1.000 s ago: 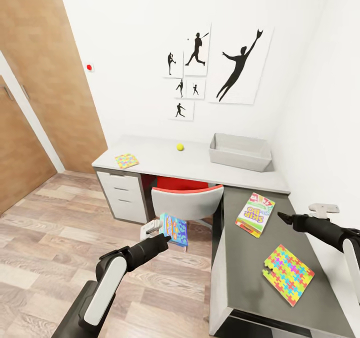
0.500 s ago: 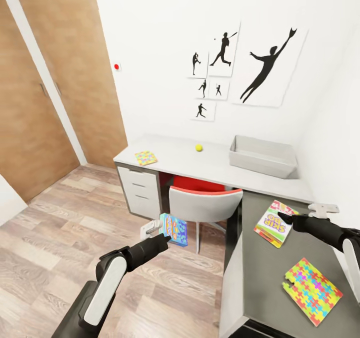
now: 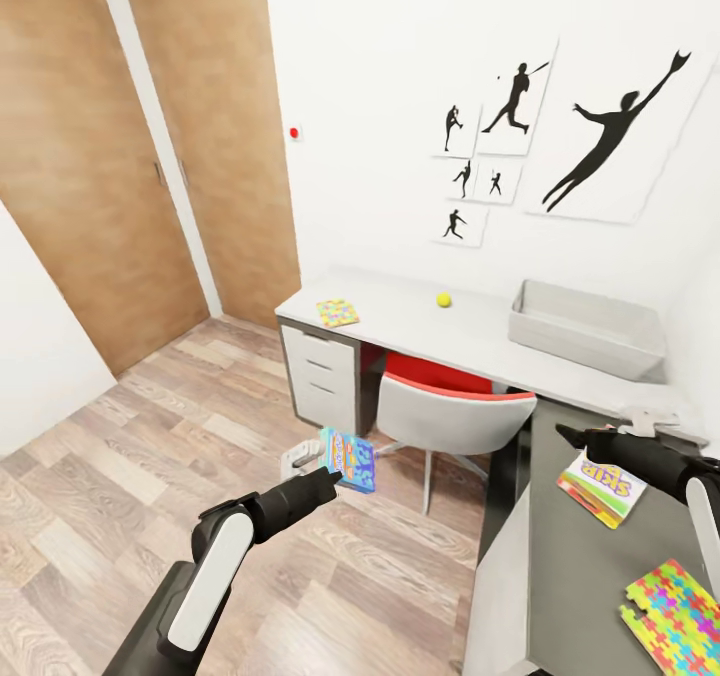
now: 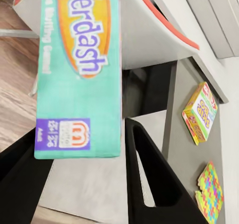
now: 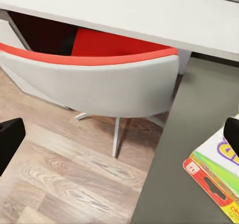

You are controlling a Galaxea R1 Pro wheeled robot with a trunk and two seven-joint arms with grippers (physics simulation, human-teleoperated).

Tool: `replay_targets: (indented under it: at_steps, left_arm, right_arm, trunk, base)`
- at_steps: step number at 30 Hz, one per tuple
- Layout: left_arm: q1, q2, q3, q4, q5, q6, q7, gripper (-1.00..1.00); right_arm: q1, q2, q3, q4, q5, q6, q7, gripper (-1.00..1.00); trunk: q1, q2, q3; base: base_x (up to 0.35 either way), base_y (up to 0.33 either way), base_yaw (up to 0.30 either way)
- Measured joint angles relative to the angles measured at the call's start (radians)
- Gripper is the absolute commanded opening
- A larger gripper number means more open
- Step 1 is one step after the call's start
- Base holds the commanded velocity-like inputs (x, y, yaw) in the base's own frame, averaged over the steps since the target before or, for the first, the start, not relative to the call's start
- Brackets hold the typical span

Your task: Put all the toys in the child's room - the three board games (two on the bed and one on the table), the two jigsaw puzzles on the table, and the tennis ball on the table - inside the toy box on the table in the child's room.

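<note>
Your left gripper (image 3: 325, 471) was clamped on the blue board game (image 3: 347, 459) above the floor; your right gripper (image 3: 578, 440) hung with fingers apart over the Skip-Bo box (image 3: 602, 486) on the table (image 3: 560, 576). Farther off sat the tennis ball (image 3: 443, 300) and toy box (image 3: 585, 331).

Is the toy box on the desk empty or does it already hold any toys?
Cannot tell fully: the toy box shows only bare grey inner wall in the head view, but its floor is hidden behind the near wall.

You see a grey chair (image 3: 452, 421) with red seat tucked under the desk, wooden doors (image 3: 120, 146) at left, silhouette posters (image 3: 560, 146) on the white wall, wood-plank floor (image 3: 150, 476).
</note>
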Motion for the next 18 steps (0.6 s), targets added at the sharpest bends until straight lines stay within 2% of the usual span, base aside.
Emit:
replay_targets:
  at_steps: [18]
  left_arm:
    - [0.0, 0.0, 0.0, 0.0, 0.0, 0.0, 0.0, -1.0]
  right_arm:
    - [0.0, 0.0, 0.0, 0.0, 0.0, 0.0, 0.0, 1.0]
  trunk:
    - [0.0, 0.0, 0.0]
  base:
    - [0.0, 0.0, 0.3]
